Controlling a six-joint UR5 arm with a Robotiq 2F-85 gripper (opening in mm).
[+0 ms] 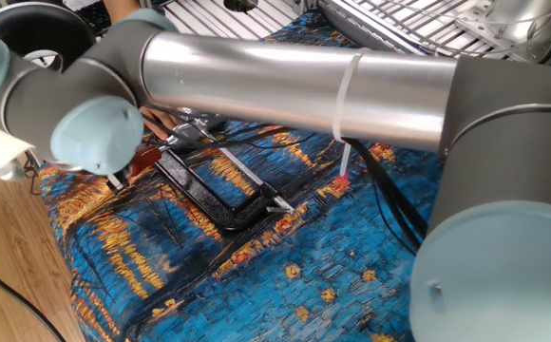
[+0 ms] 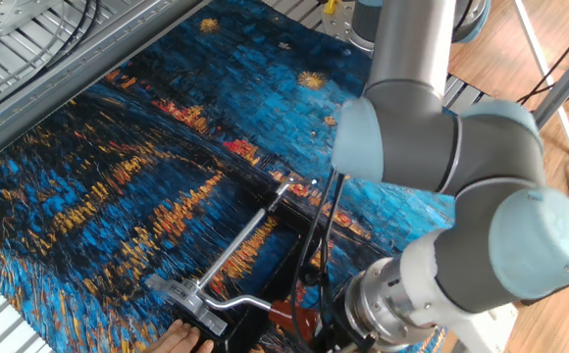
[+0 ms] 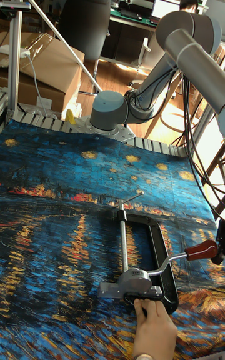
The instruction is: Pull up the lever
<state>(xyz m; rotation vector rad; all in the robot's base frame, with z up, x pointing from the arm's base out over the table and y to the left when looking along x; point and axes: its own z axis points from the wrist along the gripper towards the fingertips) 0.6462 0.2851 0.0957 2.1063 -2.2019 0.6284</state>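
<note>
The lever is a short silver bar (image 3: 167,264) with a red-orange sleeve (image 3: 201,249), hinged on a black-framed clamp (image 3: 159,254) that lies on the blue painted cloth. In the tall fixed view the sleeve end slants up off the cloth to the right edge. There my gripper (image 3: 219,245) closes on the sleeve's tip, with most of it cut off. The other fixed view shows the sleeve (image 2: 284,320) running under my wrist, which hides the fingers. In one fixed view the sleeve (image 1: 143,158) peeks out beside the arm's wrist joint.
A person's hand (image 3: 153,329) presses on the clamp's silver base (image 3: 130,284) at the cloth's near edge. The clamp's long thin rod (image 2: 237,248) runs across the cloth. My arm's big grey tube (image 1: 294,85) spans over the clamp. Metal rails (image 2: 29,39) border the cloth.
</note>
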